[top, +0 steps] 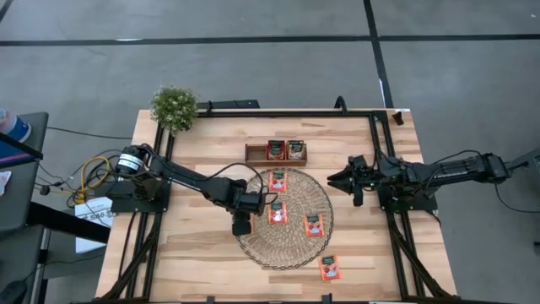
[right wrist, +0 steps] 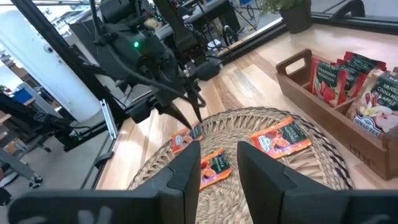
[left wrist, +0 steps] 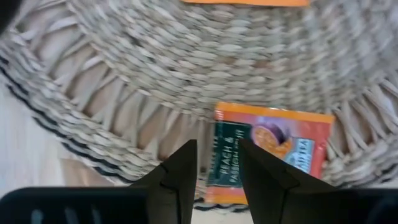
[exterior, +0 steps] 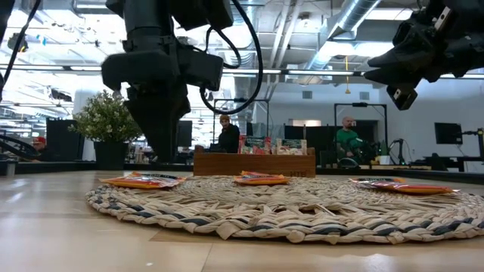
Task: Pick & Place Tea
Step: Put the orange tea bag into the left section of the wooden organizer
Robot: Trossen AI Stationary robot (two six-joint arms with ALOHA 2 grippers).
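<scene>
From above, the left gripper [top: 243,221] hangs at the woven mat's [top: 291,245] left rim, a tea sachet [top: 278,213] just beside it. Its wrist view shows fingers [left wrist: 180,171] slightly apart, gripping nothing. The right gripper [top: 339,180] waits off the mat's right edge, fingers slightly apart, empty.

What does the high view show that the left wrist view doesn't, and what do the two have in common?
Only the high view shows the wooden tray with two stacks of sachets standing in it, a sachet on the bare table off the mat, the potted plant, and the right gripper waiting beside the mat. Only the left wrist view shows print on a sachet, reading peach and passion fruit. Both show the woven mat and the left gripper over its edge, beside that sachet.
</scene>
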